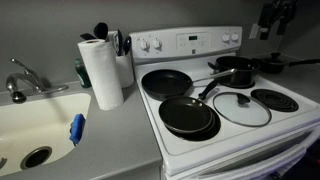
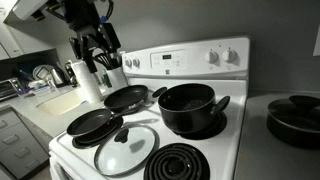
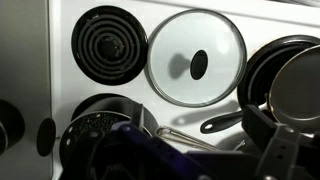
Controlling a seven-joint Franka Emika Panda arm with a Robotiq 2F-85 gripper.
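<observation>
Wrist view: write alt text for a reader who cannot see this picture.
Seen from above, a white stove top carries a round glass lid with a black knob, a bare coil burner beside it, a black pot below and frying pans at the right. The dark, blurred gripper fills the bottom edge.

A paper towel roll (image 1: 101,70) is standing by the sink (image 1: 30,118); possibly a blue brush (image 1: 76,128) is lying on its rim.
</observation>
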